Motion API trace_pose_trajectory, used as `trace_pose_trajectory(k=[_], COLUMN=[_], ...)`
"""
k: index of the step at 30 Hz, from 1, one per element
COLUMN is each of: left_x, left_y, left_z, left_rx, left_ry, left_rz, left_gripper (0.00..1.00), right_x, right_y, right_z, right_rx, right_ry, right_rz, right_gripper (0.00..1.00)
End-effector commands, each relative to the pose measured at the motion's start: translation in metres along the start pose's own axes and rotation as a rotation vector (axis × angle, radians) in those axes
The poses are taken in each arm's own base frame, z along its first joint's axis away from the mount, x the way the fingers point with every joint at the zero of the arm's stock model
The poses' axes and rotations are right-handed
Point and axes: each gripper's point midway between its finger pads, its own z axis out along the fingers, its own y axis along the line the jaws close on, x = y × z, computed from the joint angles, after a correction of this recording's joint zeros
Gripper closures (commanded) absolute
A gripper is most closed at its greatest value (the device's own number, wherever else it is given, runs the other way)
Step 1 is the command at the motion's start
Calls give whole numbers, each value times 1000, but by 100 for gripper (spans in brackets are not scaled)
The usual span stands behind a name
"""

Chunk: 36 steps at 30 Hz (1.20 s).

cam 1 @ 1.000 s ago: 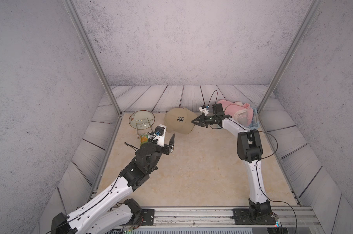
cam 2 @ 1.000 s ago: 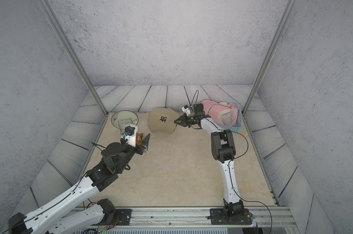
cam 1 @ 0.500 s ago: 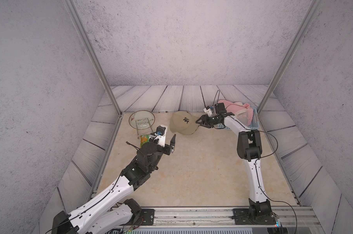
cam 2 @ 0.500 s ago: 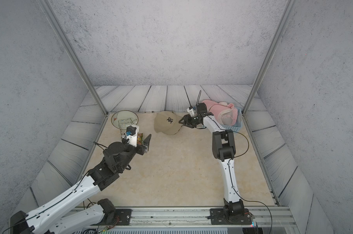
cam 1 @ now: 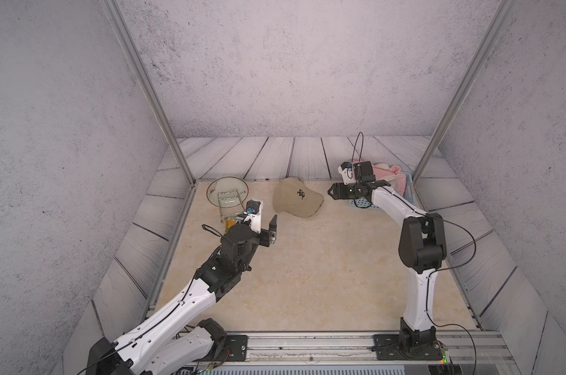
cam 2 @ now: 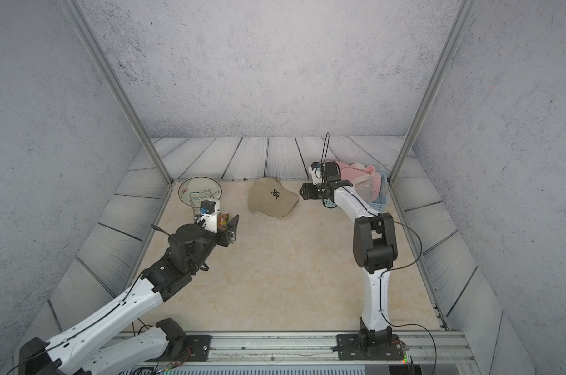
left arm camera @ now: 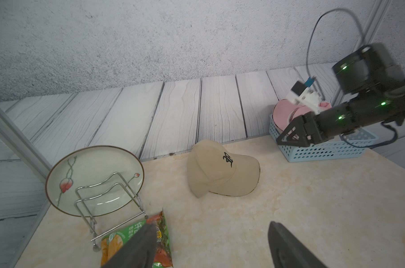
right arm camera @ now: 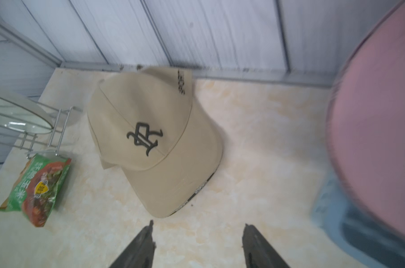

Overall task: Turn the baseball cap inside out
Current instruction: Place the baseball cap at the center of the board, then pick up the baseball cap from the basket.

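The cap (cam 1: 296, 198) lies crown up and right side out on the worktop (cam 1: 324, 266) near the back wall, logo showing, with its brim toward the right tool (cam 1: 331, 191). That tool hangs just beside the brim without touching it; in the right wrist view its jaws stand well apart with nothing between them. The left tool (cam 1: 265, 224) hovers in front of the cap and to its left, apart from it, and its jaws are wide and empty in the left wrist view. Left of the cap a plate (left arm camera: 92, 167) leans in a wire rack (left arm camera: 108, 197), with a snack bag (right arm camera: 34, 183) at the rack's foot. A blue basket (left arm camera: 324, 150) holding pink cloth (cam 2: 356, 170) sits behind the right tool
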Motion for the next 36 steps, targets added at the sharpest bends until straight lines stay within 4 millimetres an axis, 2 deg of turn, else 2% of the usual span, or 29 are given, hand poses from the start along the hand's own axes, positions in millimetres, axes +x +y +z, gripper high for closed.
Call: trace_pose_trajectory(k=[1, 6, 11, 14, 18, 22, 25, 36], left_x=[10, 25, 35, 38, 40, 41, 41, 42], left_y=[7, 16, 19, 19, 18, 18, 19, 21], left_z=[6, 15, 19, 21, 24, 25, 26, 28], left_rx=[-9, -7, 9, 14, 24, 29, 23, 9], left_ry=[48, 106, 135, 145, 149, 156, 154, 159], left_rz=[-83, -179, -219, -219, -223, -228, -227, -217], left_gripper=[19, 19, 19, 19, 19, 19, 19, 19], right_x=[-38, -38, -32, -25, -15, -4, 2, 20], right_y=[-33, -81, -132, -158, -183, -204, -215, -241], right_z=[-43, -57, -68, -69, -63, -49, -36, 8], right_rx=[231, 377, 446, 439, 409, 374, 355, 335], right_ry=[-123, -79, -71, -66, -50, -36, -28, 17], right_rz=[-84, -16, 102, 178, 246, 311, 344, 388], right_gripper=[35, 34, 34, 37, 42, 53, 56, 57])
